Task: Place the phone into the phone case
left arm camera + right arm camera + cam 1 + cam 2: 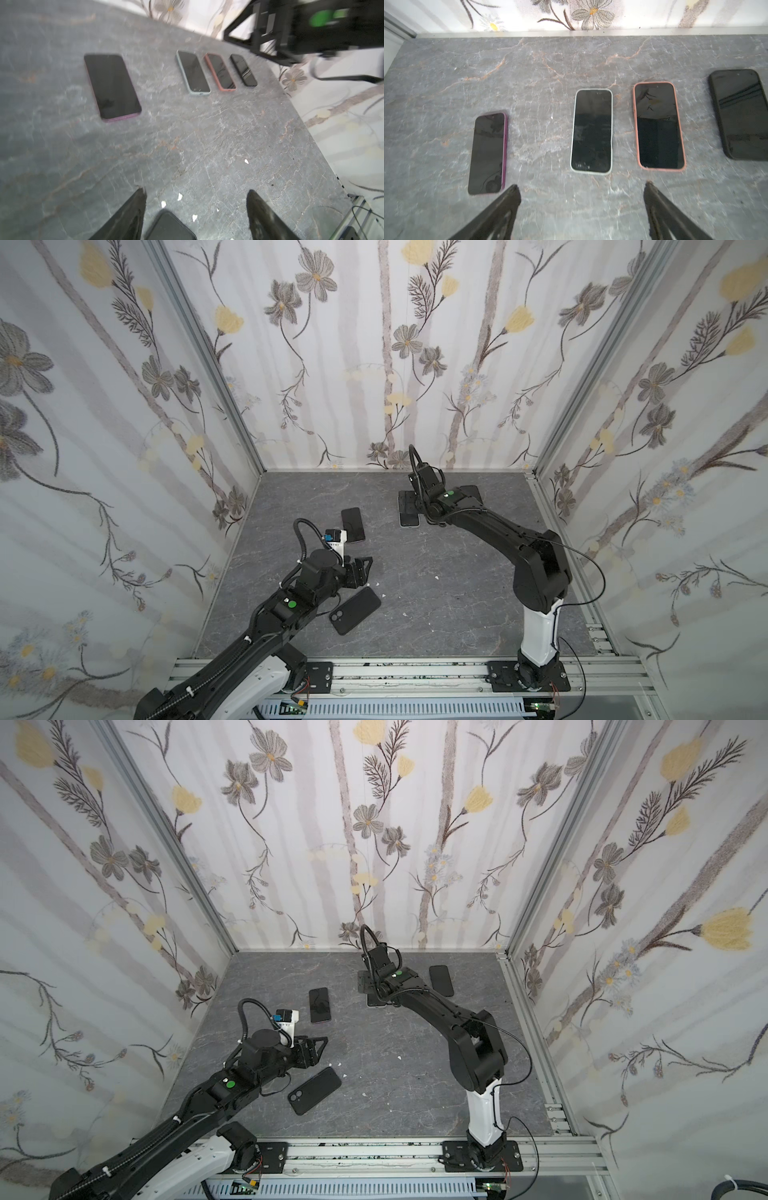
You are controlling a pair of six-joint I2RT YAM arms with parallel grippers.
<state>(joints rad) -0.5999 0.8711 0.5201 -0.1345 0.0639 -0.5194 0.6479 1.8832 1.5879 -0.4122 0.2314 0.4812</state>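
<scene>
left gripper point(197, 190): hung open, empty, well above the table | right gripper point(581, 184): open, empty, far from black case | tip: likely needed a soft pinch on its long sides, kept flat

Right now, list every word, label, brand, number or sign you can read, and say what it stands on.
No text can be read in any view.
Purple-edged phone, pale green-cased phone, pink-cased phone, black-cased phone: dark screens, no writing.
Black case, back up: no logo visible.
Green dots on the arms: plain marks, no characters.
Circuit boards at the front rail: too small to read.
</scene>
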